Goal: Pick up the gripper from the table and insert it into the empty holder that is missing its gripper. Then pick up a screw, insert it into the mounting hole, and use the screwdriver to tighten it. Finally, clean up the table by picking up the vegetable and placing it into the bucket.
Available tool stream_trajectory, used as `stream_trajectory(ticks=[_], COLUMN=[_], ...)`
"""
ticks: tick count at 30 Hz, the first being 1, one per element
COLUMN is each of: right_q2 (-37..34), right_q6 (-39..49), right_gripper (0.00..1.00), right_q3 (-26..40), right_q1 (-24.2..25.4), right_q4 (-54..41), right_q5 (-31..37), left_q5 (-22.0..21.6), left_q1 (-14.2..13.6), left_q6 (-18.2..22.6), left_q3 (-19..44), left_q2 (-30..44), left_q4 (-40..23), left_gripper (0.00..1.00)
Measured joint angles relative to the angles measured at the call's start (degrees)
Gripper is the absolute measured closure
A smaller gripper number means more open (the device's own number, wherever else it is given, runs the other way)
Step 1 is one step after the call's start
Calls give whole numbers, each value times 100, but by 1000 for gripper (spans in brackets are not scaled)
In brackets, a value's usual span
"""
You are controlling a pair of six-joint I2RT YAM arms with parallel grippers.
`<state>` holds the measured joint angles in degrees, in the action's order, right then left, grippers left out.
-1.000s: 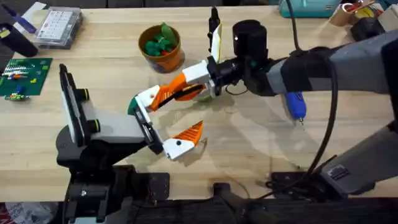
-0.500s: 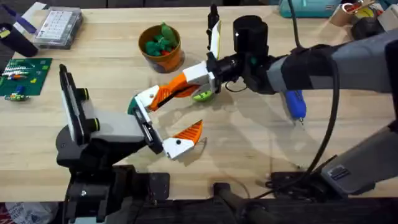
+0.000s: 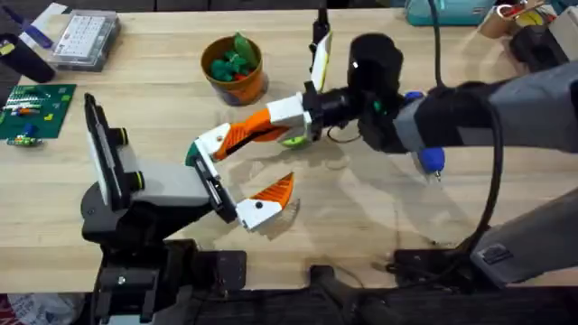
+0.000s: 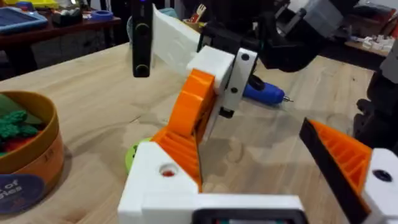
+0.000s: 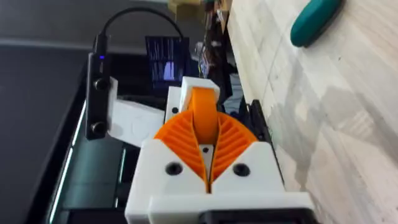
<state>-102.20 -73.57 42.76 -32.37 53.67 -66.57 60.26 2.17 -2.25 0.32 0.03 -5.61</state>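
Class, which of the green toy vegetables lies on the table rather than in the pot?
The lime-green vegetable, lying on the bare wood under the right arm. The darker green pieces sit inside the brown pot.

A light wooden counter (image 3: 361, 208) with visible grain spreads under even light. Behind it a dark side table (image 4: 37, 43) carries clutter.

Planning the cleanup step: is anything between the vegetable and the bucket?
Nothing lies on the table between the vegetable and the bucket. But the right gripper, shut and empty, hangs directly over the vegetable, so it must clear first.
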Motion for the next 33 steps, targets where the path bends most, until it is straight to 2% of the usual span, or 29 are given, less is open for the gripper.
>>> stream_trajectory(ticks=[4,12,22,24,29,33], right_q2=[10,25,24,25,25,25], right_q6=[-251,-333,-332,-332,-330,-311], right_gripper=[994,994,989,946,916,821], right_q3=[-277,-293,-293,-293,-293,-293], right_q1=[-79,-344,-384,-389,-391,-415], right_q4=[571,647,662,660,658,634], right_q5=[306,867,999,1000,1001,1017], left_q5=[-14,-231,-296,-296,-291,-250], left_q1=[0,51,55,55,55,54], left_q6=[29,17,7,9,10,12], left_q3=[0,0,0,0,0,0], left_q2=[0,0,0,0,0,0], left_q4=[0,22,28,28,28,26], left_gripper=[14,14,15,14,14,14])
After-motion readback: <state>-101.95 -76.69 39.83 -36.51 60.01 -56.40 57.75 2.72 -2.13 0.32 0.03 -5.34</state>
